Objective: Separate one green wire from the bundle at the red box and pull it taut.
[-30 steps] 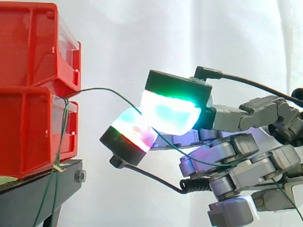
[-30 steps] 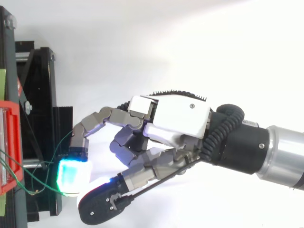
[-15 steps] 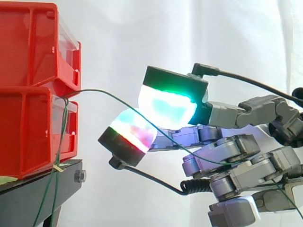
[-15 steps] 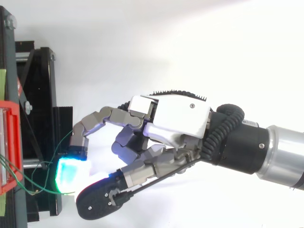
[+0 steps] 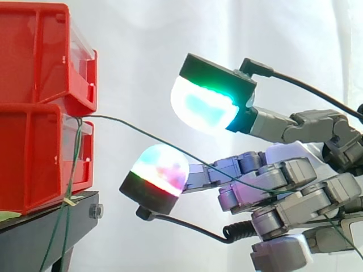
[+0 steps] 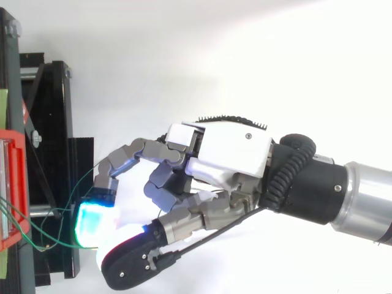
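Observation:
Two stacked red bins [image 5: 39,62] stand at the left on a black stand [image 5: 51,232]. A bundle of green wires [image 5: 71,170] hangs down the lower bin's front. One green wire [image 5: 136,132] runs almost straight from the bundle, down to the right, into my hand [image 5: 283,192]. It passes between two glowing fingertips [image 5: 204,107] that stand well apart, lies over the lower finger behind its pad [image 5: 161,167], and goes in among the curled fingers. From above, the hand [image 6: 226,150] reaches left toward the bin [image 6: 15,184], with wire loops [image 6: 37,229] beside its pads.
The black stand [image 6: 55,122] and its bracket lie just left of the fingertips in the top view. A white curtain hangs behind. There is free room above the hand.
The two glowing pads, pinched together on the wire a second ago, have parted: the upper one rose, the lower one dropped. The wire went from an arc to a nearly straight line.

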### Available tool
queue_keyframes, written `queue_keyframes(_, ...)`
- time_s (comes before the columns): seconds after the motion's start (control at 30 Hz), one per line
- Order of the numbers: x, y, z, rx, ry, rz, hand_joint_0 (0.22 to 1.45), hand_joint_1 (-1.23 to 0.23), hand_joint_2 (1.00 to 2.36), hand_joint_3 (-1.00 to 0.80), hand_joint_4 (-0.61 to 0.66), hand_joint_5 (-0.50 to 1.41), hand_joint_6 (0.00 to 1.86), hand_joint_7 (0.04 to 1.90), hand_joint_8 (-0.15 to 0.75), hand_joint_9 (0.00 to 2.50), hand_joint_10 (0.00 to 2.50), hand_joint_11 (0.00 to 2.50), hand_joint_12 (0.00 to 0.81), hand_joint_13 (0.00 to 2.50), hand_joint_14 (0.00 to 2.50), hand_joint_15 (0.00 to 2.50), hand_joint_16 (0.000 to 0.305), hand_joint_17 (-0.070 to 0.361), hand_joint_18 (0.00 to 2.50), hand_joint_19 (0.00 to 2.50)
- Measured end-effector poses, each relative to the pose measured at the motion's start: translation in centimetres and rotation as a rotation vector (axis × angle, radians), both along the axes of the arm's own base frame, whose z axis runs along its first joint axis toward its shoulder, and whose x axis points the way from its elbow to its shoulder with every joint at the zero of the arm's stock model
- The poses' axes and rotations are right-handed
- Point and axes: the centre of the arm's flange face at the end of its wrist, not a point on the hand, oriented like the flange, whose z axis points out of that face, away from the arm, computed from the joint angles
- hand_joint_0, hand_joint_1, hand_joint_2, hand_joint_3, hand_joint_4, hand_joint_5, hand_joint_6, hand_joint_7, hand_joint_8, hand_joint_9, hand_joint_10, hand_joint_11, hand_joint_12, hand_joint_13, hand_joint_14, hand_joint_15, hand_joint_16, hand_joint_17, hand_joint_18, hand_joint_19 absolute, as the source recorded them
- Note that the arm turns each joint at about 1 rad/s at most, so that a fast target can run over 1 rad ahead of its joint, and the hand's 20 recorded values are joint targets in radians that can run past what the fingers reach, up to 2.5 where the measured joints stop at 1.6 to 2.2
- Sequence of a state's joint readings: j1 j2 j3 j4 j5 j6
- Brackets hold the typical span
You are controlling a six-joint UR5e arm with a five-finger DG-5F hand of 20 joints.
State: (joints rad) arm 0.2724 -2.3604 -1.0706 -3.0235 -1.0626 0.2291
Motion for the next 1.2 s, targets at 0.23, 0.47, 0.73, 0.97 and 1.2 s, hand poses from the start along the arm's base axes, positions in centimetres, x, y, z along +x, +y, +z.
queue_keyframes(0.23, 0.00, 0.11, -0.02, -0.001, 0.000, 0.001, 0.37, -0.75, 1.00, -0.50, 0.18, -0.27, 0.88, 0.74, 0.279, 1.14, 2.50, 1.19, 0.320, 1.89, 2.50, 0.24, 0.061, 0.137, 2.05, 1.27)
queue_keyframes(0.47, -0.03, 0.22, -0.05, -0.001, 0.000, 0.002, 0.38, -0.48, 1.00, -0.50, 0.31, -0.22, 0.83, 0.80, 0.313, 1.61, 2.50, 1.44, 0.343, 2.15, 2.50, 0.28, 0.058, 0.130, 2.50, 1.45)
queue_keyframes(0.73, -0.06, 0.24, -0.07, -0.001, 0.000, 0.001, 0.40, -0.53, 1.00, -0.50, 0.29, -0.22, 0.83, 0.82, 0.316, 1.50, 2.50, 1.94, 0.385, 2.18, 2.50, 0.30, 0.056, 0.126, 2.50, 1.58)
queue_keyframes(0.97, -0.07, 0.30, -0.13, -0.001, 0.001, 0.002, 0.43, -0.68, 1.00, -0.50, 0.30, -0.22, 0.84, 0.82, 0.346, 1.48, 2.50, 2.04, 0.388, 2.20, 2.50, 0.19, 0.055, 0.123, 2.50, 1.62)
queue_keyframes(1.2, -0.07, 0.33, -0.14, -0.001, 0.002, 0.001, 0.45, -0.73, 1.00, -0.50, 0.27, -0.21, 0.86, 0.82, 0.330, 1.57, 2.50, 2.15, 0.355, 2.22, 2.50, 0.21, 0.054, 0.122, 2.50, 1.60)
